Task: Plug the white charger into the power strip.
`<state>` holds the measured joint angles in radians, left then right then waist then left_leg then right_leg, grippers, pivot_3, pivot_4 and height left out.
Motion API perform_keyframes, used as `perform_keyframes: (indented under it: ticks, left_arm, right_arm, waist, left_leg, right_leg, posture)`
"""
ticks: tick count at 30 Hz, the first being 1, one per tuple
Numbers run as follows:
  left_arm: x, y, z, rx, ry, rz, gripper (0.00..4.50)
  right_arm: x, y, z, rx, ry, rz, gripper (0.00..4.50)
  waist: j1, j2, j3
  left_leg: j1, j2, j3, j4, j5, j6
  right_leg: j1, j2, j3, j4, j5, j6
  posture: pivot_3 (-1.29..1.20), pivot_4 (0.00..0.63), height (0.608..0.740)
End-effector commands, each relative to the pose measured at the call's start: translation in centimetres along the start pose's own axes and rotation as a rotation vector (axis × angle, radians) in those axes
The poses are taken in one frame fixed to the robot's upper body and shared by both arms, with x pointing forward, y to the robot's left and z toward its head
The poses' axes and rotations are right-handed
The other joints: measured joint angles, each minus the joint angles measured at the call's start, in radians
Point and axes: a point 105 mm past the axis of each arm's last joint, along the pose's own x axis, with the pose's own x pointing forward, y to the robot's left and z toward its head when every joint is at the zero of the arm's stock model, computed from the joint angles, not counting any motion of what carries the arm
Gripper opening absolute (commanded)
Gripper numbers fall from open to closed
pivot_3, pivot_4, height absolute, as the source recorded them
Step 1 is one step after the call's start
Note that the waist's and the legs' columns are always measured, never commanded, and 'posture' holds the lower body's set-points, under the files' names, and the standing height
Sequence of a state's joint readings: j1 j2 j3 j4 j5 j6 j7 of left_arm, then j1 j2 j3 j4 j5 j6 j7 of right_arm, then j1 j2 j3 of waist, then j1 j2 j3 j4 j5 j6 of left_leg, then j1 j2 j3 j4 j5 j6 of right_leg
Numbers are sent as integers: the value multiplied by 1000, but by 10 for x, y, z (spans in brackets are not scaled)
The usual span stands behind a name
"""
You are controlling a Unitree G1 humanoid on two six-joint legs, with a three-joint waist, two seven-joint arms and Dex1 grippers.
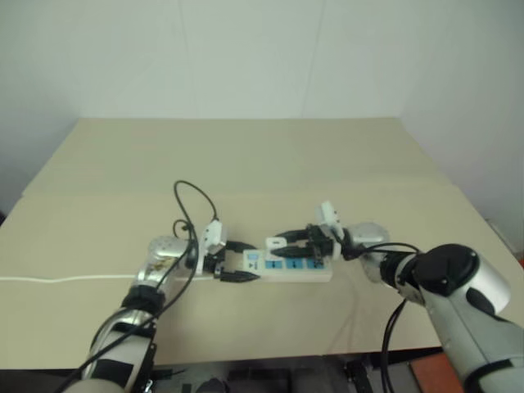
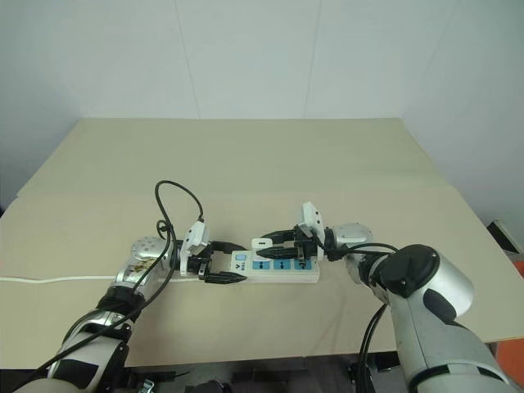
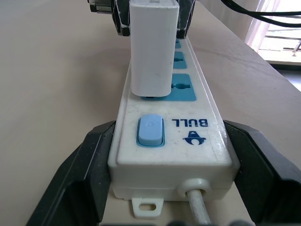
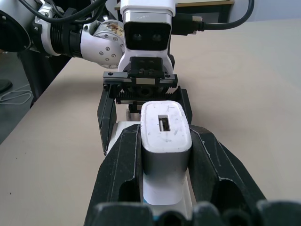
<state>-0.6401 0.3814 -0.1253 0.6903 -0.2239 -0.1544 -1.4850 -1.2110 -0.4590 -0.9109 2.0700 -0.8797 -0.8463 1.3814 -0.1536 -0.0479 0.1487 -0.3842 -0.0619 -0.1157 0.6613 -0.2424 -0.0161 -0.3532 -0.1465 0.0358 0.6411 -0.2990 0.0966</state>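
On a broad beige table set against a white wall, a long white power strip lies flat near the front edge, with the robot's two arms meeting over it from either side. From the robot's left, the left gripper clamps its two black fingers against the long sides of the strip at the end that carries the blue switch, so it is closed on the strip. A thin white cord leaves that same end and trails away across the table toward the left edge. From the robot's right, the right gripper is closed on the white charger, pinching the small boxy adapter between its fingers. The charger stands upright over the strip with its lower end at the first blue socket beside the switch; whether it is seated fully cannot be told. Two more blue sockets follow along the strip behind it
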Motion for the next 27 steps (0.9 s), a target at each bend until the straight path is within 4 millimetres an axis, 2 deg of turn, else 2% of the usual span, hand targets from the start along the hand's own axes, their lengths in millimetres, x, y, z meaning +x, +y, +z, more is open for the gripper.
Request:
perform_keyframes:
  ticks: [1,10,22,27]
  left_arm:
    - [-3,-1,0,10,15,-2,3256]
    - [-3,-2,-1,10,16,-4,3256]
    - [-3,-1,-2,9,19,0,3256]
    - [-4,-1,-2,8,19,-1,3256]
  right_arm:
    - [-1,11,-18,82,46,12,1127]
    - [-1,21,-34,95,82,8,1127]
    - [-2,13,-15,-103,-7,-66,1127]
    - [-4,6,-11,-51,-6,-72,2765]
  waist:
    - [0,0,0]
    - [-1,-1,-3]
    - [-1,-2,-4]
    - [0,-2,-3]
  left_leg:
    - [0,0,0,0,0,0]
    - [4,0,1,0,-1,1]
    - [7,1,2,0,-2,3]
    - [4,1,2,0,-1,2]
  right_leg:
    - [0,0,0,0,0,0]
    - [3,0,0,0,0,0]
    - [3,0,1,0,0,0]
    - [0,0,1,0,0,0]
  posture:
    - [0,150,740]
    - [0,150,740]
    - [0,150,740]
    - [0,150,740]
